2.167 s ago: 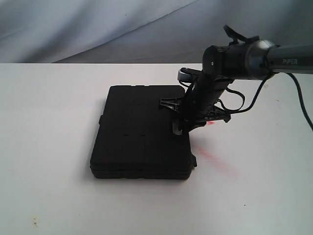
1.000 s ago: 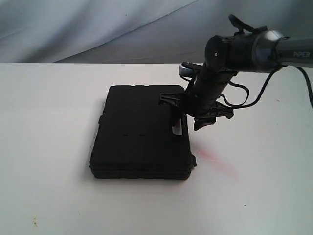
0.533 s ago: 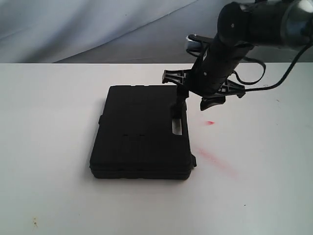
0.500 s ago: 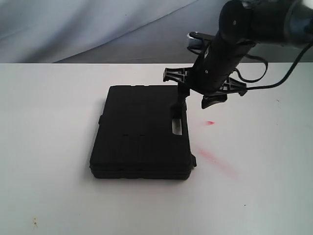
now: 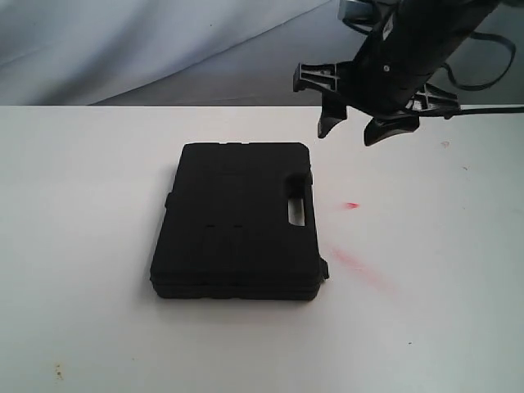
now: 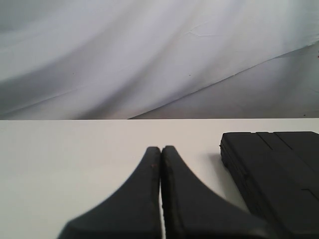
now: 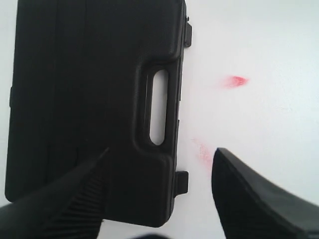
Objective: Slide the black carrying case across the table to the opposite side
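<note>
The black case (image 5: 233, 221) lies flat on the white table (image 5: 82, 205), its slot handle (image 5: 295, 211) on its right edge. My right gripper (image 5: 354, 129) hangs open high above the case's far right corner, holding nothing and clear of the lid. From the right wrist view the case (image 7: 89, 89) and its handle slot (image 7: 158, 107) lie below the spread fingers (image 7: 249, 194). My left gripper (image 6: 161, 149) is shut and empty high above the table, the case's corner (image 6: 279, 169) off to one side. It does not show in the exterior view.
Red smears (image 5: 360, 270) and a small red spot (image 5: 352, 205) mark the table right of the case. A grey cloth backdrop (image 5: 164, 49) hangs behind the table's far edge. A cable (image 5: 491, 106) trails from the right arm.
The right gripper has lifted off the case's handle edge and risen up and to the right, opening wider. The case has not moved over these frames.
</note>
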Controlling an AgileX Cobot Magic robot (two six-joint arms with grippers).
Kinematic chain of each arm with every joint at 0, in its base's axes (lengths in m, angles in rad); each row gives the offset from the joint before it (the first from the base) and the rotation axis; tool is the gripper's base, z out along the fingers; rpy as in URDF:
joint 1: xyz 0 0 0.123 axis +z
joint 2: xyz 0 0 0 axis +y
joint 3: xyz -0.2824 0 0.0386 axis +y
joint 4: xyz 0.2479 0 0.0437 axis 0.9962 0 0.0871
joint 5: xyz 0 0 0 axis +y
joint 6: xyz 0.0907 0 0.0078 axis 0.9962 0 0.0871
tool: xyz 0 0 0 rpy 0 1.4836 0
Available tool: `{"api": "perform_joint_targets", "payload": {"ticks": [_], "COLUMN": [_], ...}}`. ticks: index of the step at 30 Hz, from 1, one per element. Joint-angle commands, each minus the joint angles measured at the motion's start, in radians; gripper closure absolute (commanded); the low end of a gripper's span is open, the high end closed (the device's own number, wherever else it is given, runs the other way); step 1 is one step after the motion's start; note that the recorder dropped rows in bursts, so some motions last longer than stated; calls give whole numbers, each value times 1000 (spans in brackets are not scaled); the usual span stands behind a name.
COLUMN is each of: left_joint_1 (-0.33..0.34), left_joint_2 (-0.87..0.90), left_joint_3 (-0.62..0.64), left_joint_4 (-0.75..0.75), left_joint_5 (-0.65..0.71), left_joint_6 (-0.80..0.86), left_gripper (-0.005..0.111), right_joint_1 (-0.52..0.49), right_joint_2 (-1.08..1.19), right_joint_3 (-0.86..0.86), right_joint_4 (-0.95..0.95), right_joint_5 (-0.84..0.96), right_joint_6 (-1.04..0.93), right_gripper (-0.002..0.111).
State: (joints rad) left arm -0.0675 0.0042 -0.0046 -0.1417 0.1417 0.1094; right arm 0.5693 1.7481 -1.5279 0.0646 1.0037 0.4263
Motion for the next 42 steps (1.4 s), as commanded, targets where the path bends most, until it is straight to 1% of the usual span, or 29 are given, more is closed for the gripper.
{"api": "perform_joint_targets", "payload": {"ticks": [1,7,10,16,19,23,29,38,42], "left_joint_1": [-2,-2,-2,-2,-2,-2,-2,-2,-2], "left_joint_2": [-4,-4,-4,-4,-4,-4,-4,-4,-4], "left_joint_3": [5,5,5,5,5,5,5,5,5], "left_joint_4": [0,0,0,0,0,0,0,0,0], "left_joint_5": [-9,-9,-9,-9,-9,-9,-9,-9,-9], "left_joint_6": [0,0,0,0,0,0,0,0,0], "left_gripper": [107,107,107,107,107,107,107,107,107], "right_joint_1": [-1,-16,-45,-132,-178,-227,-291,-346,-379], "right_joint_2": [-68,-141,-198,-346,-419,-499,-628,-819,-919], "right_joint_3": [2,22,80,256,335,429,581,775,852], "right_joint_4": [-37,-53,-55,-53,-65,-65,-65,-53,-53], "right_joint_5": [44,64,18,-83,-103,-135,-240,-403,-453], "right_joint_6": [-8,-33,-33,-33,-43,-86,-108,-108,-104], "right_gripper": [53,53,53,53,53,53,54,65,71]}}
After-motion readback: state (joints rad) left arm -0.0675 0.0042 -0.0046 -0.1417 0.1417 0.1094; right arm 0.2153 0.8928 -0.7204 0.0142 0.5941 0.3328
